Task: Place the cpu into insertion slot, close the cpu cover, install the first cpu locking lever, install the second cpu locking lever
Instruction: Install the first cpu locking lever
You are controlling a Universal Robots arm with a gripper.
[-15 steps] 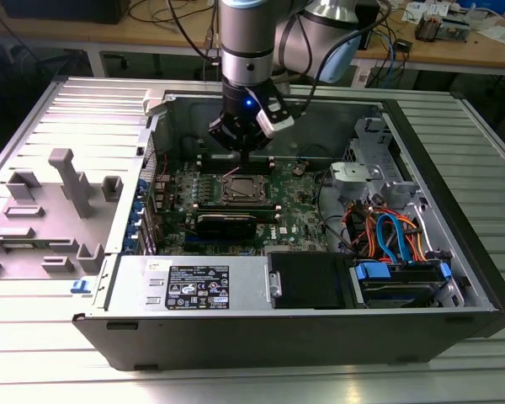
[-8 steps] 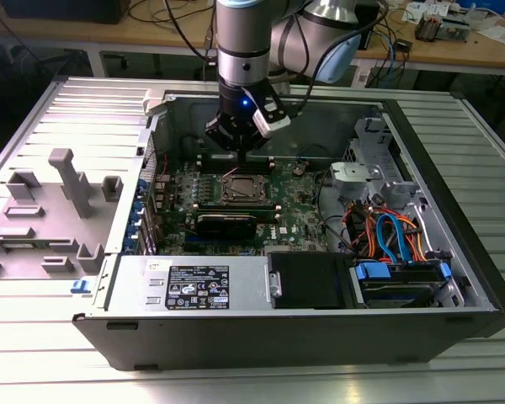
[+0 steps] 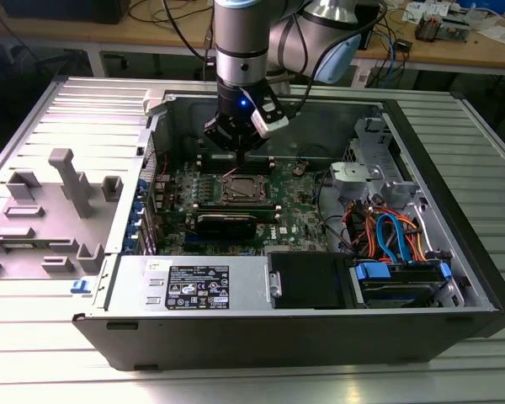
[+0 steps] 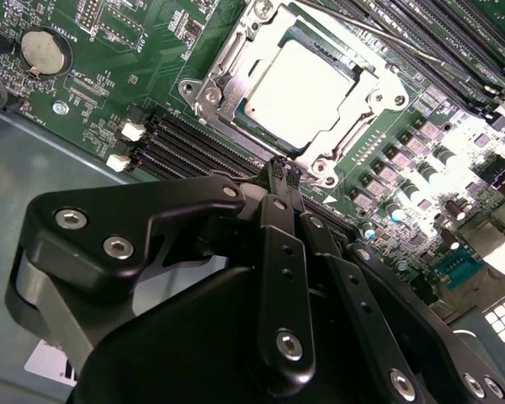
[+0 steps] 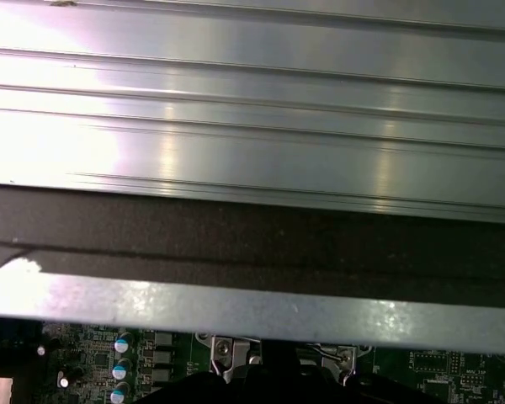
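The cpu (image 4: pixel 299 84), with its dull silver top, lies flat in the insertion slot (image 3: pixel 225 195) on the green motherboard. The cpu cover (image 4: pixel 227 63), a silver frame plate, lies down around it, and the chip shows through its window. A thin metal lever rod (image 4: pixel 387 38) runs along one side of the socket. My gripper (image 4: pixel 284 172) hangs just beside the socket's edge with its black fingers (image 4: pixel 278 219) pressed together and nothing between them. In the exterior view the gripper (image 3: pixel 240 145) is just above the socket's far side.
Black memory slots (image 4: pixel 185 143) and a coin battery (image 4: pixel 44 50) flank the socket. The case holds a power supply (image 3: pixel 194 286) in front and a drive bay with coloured cables (image 3: pixel 396 244) at the exterior view's right. The case wall (image 5: pixel 252 311) stands close by.
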